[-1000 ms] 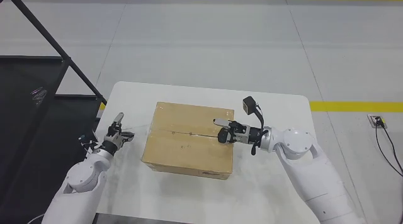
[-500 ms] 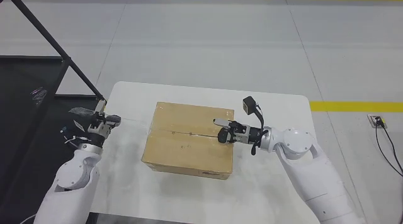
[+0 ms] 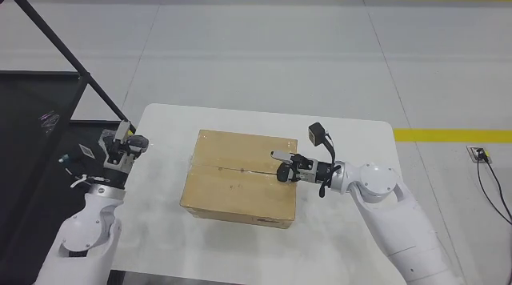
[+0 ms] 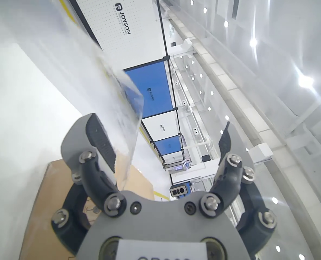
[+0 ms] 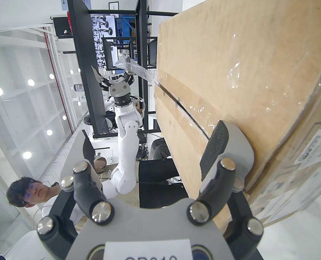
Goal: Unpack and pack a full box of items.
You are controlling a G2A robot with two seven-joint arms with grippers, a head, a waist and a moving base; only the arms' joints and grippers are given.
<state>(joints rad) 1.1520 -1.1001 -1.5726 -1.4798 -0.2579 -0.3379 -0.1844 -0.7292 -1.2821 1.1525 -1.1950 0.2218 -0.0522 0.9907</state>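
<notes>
Stripping the tape (image 4: 117,104) from the box (image 3: 240,177) is judged to be the step in hand. The box sits closed at mid-table (image 3: 344,137), flaps down. Its seam (image 5: 176,101) runs from side to side, from one arm toward the other.

Left gripper (image 4: 160,125): jaws wide open, clamping nothing. The clear tape clings to one pad (image 4: 100,142) by its own adhesive. This gripper is held off the box's left side, at the table's left edge and raised above the box top. In the right wrist view the strip spans from that gripper across to the left end of the seam, where it joins the box.

Right gripper (image 5: 152,133): jaws open, nothing held. One pad lies flat against the box top at the right end of the seam; the other stands free of the box.

Governing relation: the strip's long axis continues the seam line, and the box lies to the right of the left gripper. A pull to free the last of the tape should therefore run leftward, away from the box and along that axis.

The left arm is the nearer to the attached end. The right gripper is placed to steady the box against that pull.

Caution: with the jaws open, only adhesion holds the strip; it may slip off the pad.
</notes>
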